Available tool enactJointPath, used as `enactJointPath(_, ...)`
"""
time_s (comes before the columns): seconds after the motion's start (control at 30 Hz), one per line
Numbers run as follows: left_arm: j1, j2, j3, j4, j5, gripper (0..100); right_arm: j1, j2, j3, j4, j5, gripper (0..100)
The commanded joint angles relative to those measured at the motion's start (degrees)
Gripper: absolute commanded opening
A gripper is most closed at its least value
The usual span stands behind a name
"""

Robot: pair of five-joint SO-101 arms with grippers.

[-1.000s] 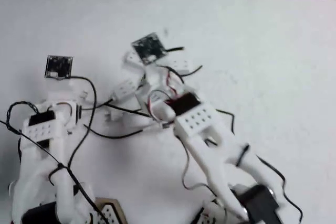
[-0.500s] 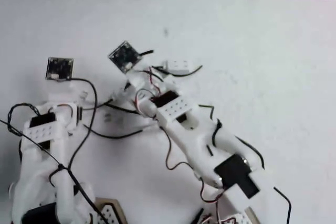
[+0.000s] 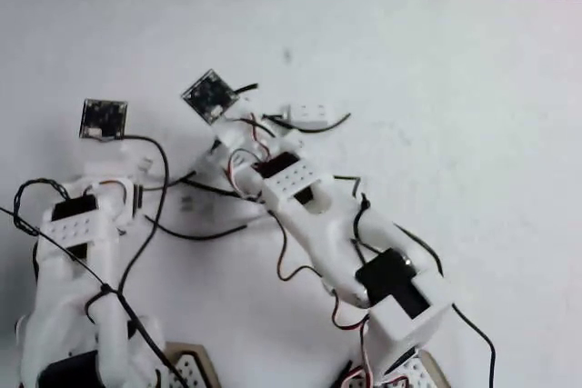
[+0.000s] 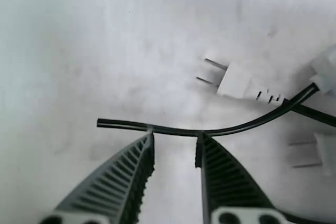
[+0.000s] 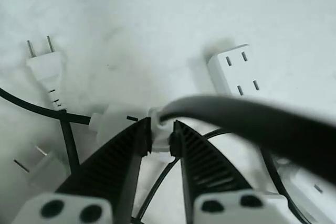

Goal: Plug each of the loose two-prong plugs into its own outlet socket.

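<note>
Plug (image 5: 159, 132), white plastic, between ribbed fingers (image 5: 123, 153)

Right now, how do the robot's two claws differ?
The left gripper is open and holds nothing, tips beside a black cable; the right gripper is shut on a small white piece with a grey cord. The left gripper faces a loose white plug; the right gripper is near a white outlet block. Both have dark ribbed fingers.
</note>
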Motion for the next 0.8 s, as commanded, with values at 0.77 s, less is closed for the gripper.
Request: enactJointPath(0.77, 0.57, -1.98, -0.35, -1.05, 0.53, 14, 2.42, 6.55, -5.1, 5.85, -7.12, 1.7)
